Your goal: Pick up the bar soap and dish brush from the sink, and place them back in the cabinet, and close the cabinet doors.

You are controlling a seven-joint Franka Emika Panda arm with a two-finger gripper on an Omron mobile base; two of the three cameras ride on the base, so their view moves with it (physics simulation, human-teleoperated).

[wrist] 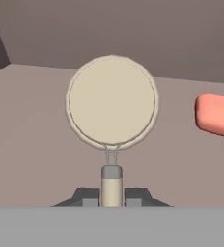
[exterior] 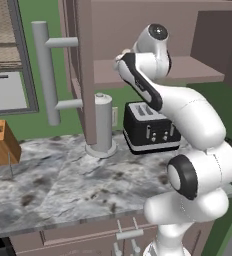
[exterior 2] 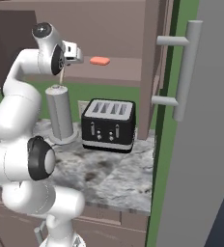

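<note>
My gripper [wrist: 112,195] is shut on the thin handle of the dish brush [wrist: 112,101], whose round cream head stands in front of the camera. It is inside the mauve-brown cabinet, above the shelf [wrist: 32,135]. The salmon-pink bar soap [wrist: 216,116] lies on that shelf to the right of the brush head. From the right base view the gripper [exterior 2: 78,57] is at shelf height, a little left of the bar soap [exterior 2: 100,61]. Both cabinet doors stand open: the left one [exterior: 85,75] and the right one [exterior 2: 201,144], each with a long grey bar handle [exterior 2: 186,72]. The sink is out of view.
Under the cabinet, on the grey marbled counter [exterior: 63,185], stand a black toaster [exterior: 150,127] and a grey upright cylinder [exterior: 103,125] to its left. A wooden knife block [exterior: 0,142] sits at the far left. The open right door is close to the base.
</note>
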